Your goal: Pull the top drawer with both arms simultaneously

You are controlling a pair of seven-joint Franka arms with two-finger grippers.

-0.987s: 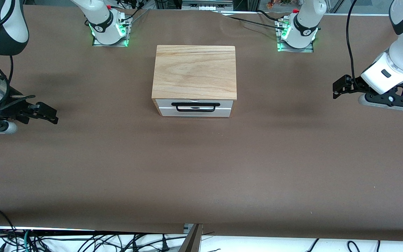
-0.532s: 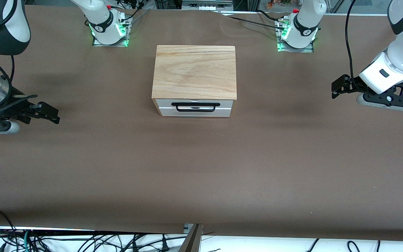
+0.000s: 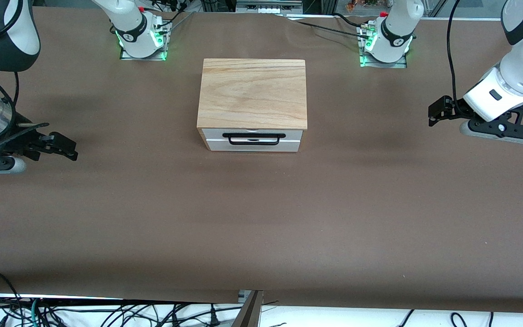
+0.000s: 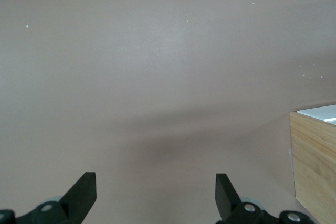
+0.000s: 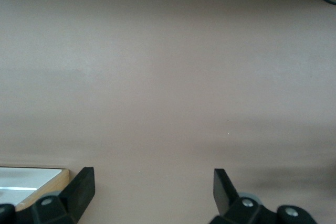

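Left gripper, right gripper open, flanking top drawer, well apart.

- the counter is wide, flat and brown.
- a wooden cabinet sits on it, in the middle between the two arm bases.
- the right arm's base and the left arm's base stand on the counter, farther from the front camera than the cabinet.

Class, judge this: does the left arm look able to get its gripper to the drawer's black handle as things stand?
Probably yes. The left gripper hangs open over bare table, and nothing lies between it and the handle on the shut top drawer.
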